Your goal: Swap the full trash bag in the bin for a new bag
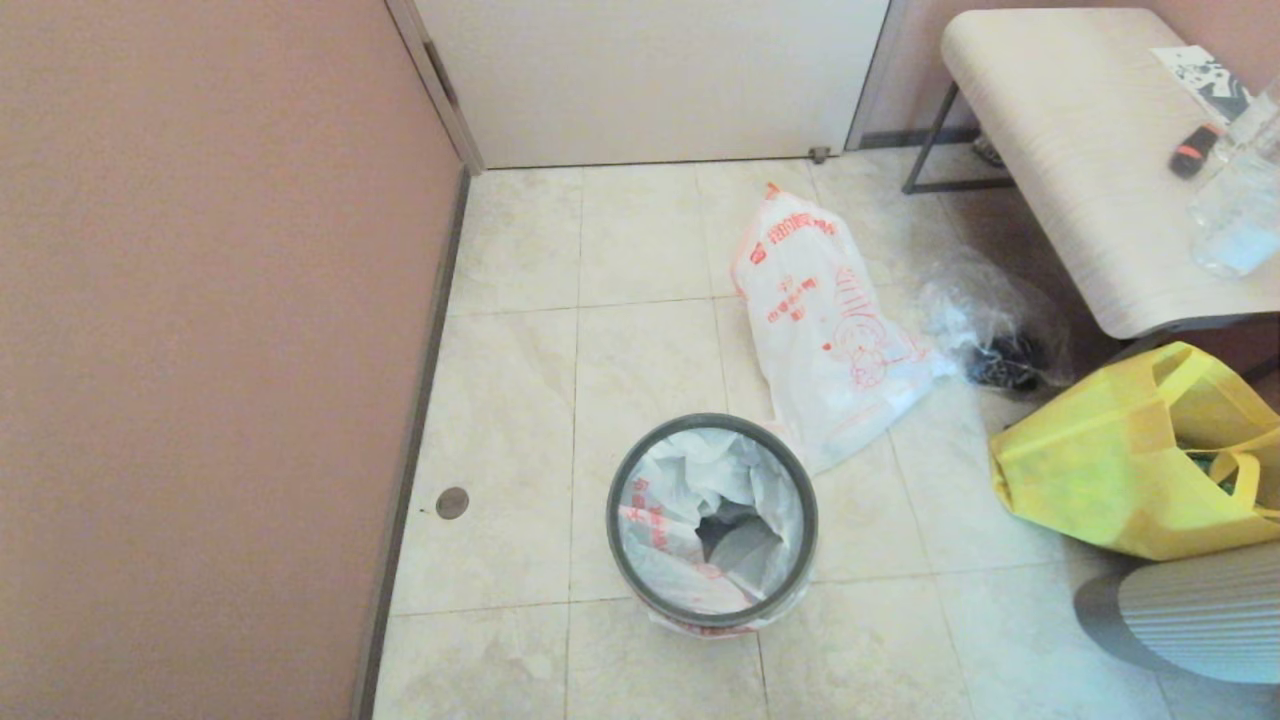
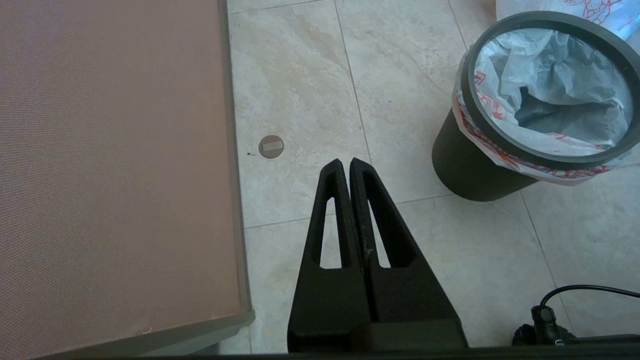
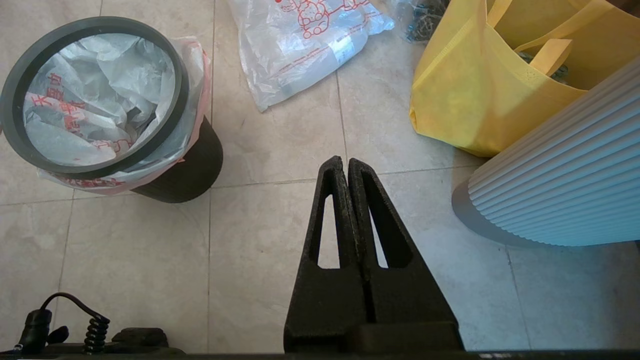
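We see the bin [image 1: 711, 524] standing upright on the tiled floor [image 1: 520, 400], dark grey hoop rim [image 1: 622, 500] clamping the bag inside it [image 1: 700, 500], whose printed edge folds out under the hoop. The bag in the bin looks crumpled with a dark hollow in the middle. A white printed bag [image 1: 830, 340] lies flat on the tiles just behind the bin, its near corner close to the rim. Pink wall [image 1: 200, 350] bounds the robot's left, with bare tile between it and the bin. On the right, a clear plastic bag [image 1: 990, 330], yellow tote [image 1: 1120, 450] and ribbed white object [image 1: 1200, 610] crowd the floor by the bench [image 1: 1080, 150]. Left gripper [image 2: 345, 162] and right gripper [image 3: 344, 160] both hang over bare tile, fingers pressed together, holding nothing.
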You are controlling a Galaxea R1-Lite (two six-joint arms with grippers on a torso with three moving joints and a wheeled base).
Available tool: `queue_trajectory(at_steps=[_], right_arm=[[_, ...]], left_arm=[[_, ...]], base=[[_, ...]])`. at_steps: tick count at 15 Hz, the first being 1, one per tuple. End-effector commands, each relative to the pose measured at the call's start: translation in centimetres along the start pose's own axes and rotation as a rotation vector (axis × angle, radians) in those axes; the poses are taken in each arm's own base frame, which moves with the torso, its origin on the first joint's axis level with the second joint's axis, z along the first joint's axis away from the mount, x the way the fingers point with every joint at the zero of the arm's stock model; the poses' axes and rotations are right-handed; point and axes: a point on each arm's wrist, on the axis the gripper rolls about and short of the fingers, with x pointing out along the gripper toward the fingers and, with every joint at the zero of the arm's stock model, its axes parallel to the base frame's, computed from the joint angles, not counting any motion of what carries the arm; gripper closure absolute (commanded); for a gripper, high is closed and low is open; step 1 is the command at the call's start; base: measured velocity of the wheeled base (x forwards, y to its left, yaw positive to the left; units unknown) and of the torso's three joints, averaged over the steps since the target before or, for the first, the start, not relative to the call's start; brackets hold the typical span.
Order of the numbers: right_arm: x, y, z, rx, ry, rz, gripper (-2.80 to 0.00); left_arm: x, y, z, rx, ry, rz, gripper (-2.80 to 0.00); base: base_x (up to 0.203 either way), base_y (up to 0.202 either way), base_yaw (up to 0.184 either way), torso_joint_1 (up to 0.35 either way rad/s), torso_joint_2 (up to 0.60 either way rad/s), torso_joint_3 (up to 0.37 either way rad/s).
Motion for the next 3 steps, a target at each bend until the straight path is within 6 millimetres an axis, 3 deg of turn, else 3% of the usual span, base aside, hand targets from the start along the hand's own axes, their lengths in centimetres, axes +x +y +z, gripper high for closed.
queue_trajectory(at_steps=[1, 3], right_arm=[[0.01, 0.0, 0.03, 0.0, 0.001, 0.0, 0.0], [0.02, 0.0, -0.01, 0.0, 0.003, 0.0, 0.0]], left_arm=[[0.04, 0.0, -0.04, 0.0, 0.005, 0.0, 0.0], [0.04, 0.0, -0.04, 0.0, 0.006, 0.0, 0.0]], base=[[0.0, 0.0, 0.0, 0.0, 0.0, 0.0], [0.0, 0.0, 0.0, 0.0, 0.0, 0.0]])
